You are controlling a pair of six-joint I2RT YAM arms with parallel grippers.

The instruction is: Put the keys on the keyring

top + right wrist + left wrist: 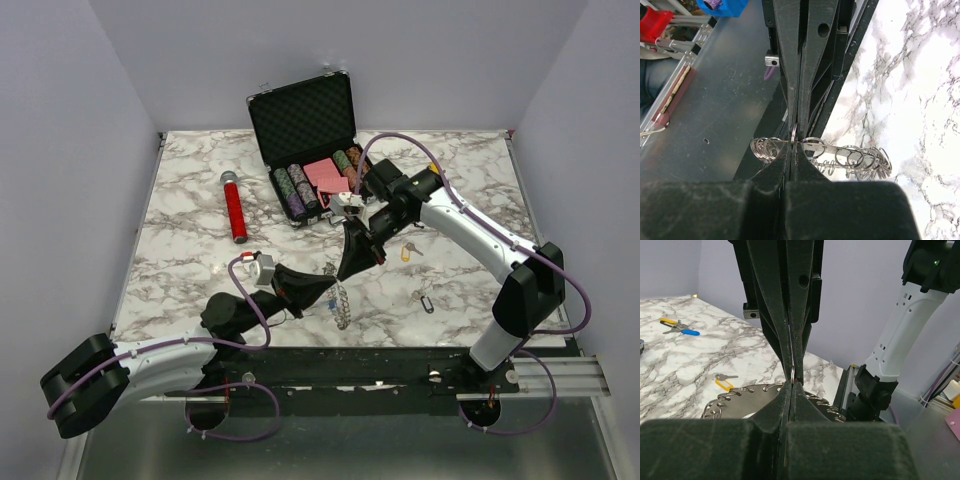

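Note:
The keyring point(342, 308), a silver disc fringed with small rings, hangs in the air near the table's front edge. It also shows in the left wrist view point(740, 402) and the right wrist view point(855, 156). My left gripper point(328, 292) point(791, 383) is shut on its rim. My right gripper point(347, 272) point(792, 143) meets it tip to tip from above, shut on a small ring at the same spot. A yellow-tagged key point(407, 252) point(724, 383) and a black-tagged key point(427, 300) lie on the table. A yellow and blue tagged pair point(677, 327) lies farther off.
An open black case point(305, 150) with poker chips and pink cards stands at the back middle. A red cylinder with a silver head point(235, 207) lies to its left. The marble table's front edge point(330, 345) is just below the keyring.

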